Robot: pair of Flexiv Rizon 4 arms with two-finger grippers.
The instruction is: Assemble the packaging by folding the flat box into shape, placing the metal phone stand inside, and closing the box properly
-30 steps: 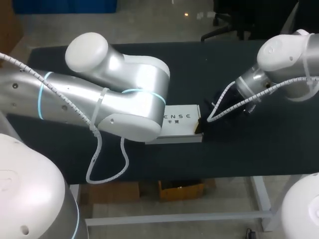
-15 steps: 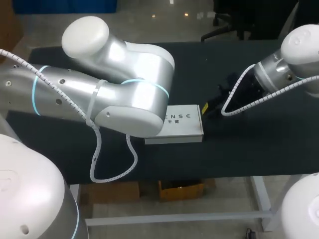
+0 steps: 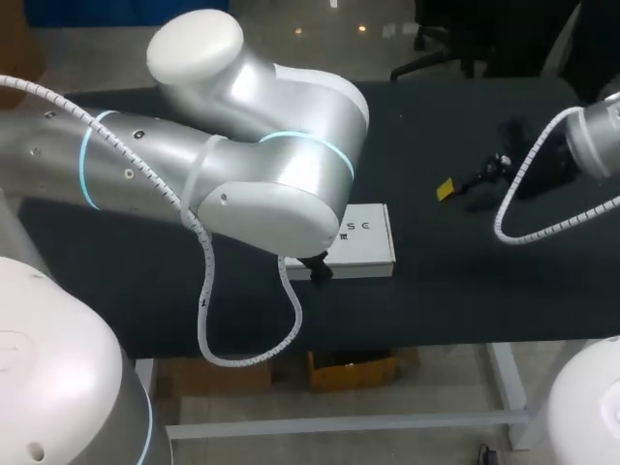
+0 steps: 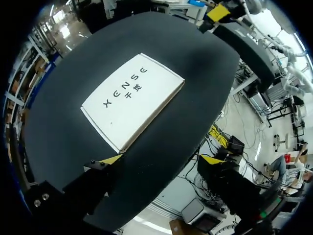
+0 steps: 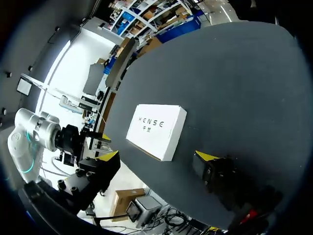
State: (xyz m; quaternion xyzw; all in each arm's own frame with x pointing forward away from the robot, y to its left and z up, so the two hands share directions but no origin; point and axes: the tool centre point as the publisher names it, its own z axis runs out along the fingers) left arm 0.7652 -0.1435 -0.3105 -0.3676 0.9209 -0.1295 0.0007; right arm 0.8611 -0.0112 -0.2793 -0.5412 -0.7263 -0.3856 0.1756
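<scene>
Head view puts the closed white box flat near the front edge of the desk, with both sets of jaws spread and empty — so watch your left arm looming over it, since one low sweep could shove it off.

The right tool has been drawn back from the right edge of the box, now well apart; the left arm has been shifted rightward above it.

The box, ahead of the fingers, is recorded white with dark print; the table, black. Yellow tips are noted on the black left gripper and right gripper.
</scene>
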